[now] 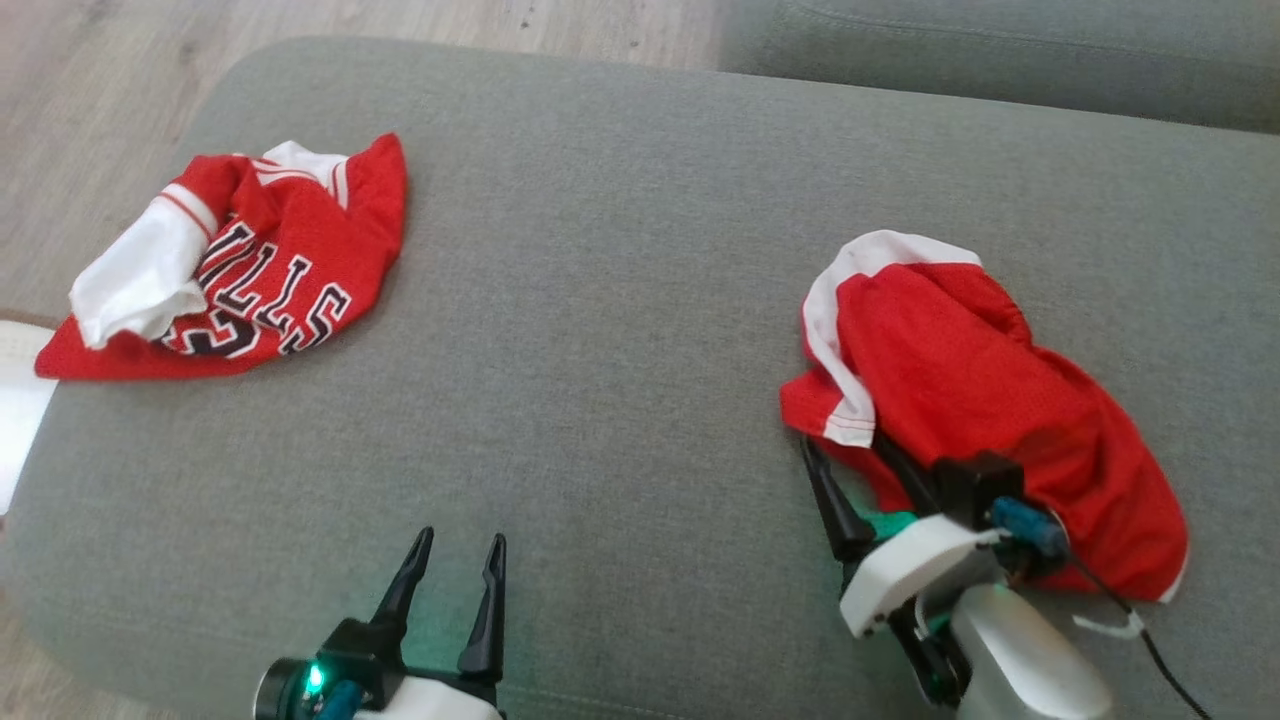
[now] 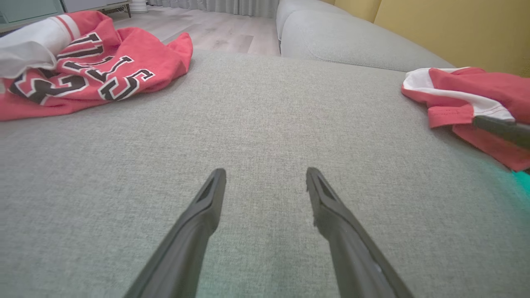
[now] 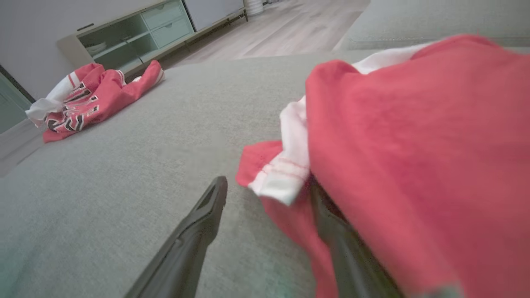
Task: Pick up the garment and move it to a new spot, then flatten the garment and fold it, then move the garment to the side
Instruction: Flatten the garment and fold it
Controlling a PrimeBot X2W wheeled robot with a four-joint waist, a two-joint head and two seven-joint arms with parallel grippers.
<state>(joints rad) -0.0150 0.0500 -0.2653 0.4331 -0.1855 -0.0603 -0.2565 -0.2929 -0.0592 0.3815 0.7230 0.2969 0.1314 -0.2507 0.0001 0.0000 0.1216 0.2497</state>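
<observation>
Garment (image 1: 980,390) at right, red mesh with white trim: where did it lie? asked the picture desk.

"Crumpled in a heap on the right side of the grey sofa cushion (image 1: 620,300), well apart from a lettered red jersey (image 1: 250,270) bunched at the far left," the photographer replied.

"And the arms?"

"The right gripper (image 1: 845,450) stood with its jaws spread wide at the heap's near edge. One finger was on bare cushion, the other partly hidden under the red cloth just below the white-trimmed hem. Nothing was clamped. The left gripper (image 1: 461,540) pointed across bare cushion near the front edge, released and holding nothing."

"How would the cloth handle?"

"By the look of it, light and limp, a thin mesh that would sag and slide rather than keep a shape. The stitched white hem nearest the right gripper seemed the firmest place to pinch. A bite into the loose middle would likely lift several layers at once."

"The surface?"

"A woven, matte cushion, probably soft enough to give under a finger and to drag a little on mesh. A second sofa section (image 1: 1000,50) ran behind it."

"The room?"

"Pale wood floor (image 1: 100,60), a low cabinet (image 3: 136,33) with open shelves, curtains (image 2: 215,6) and a yellow panel (image 2: 434,25) beyond."
</observation>
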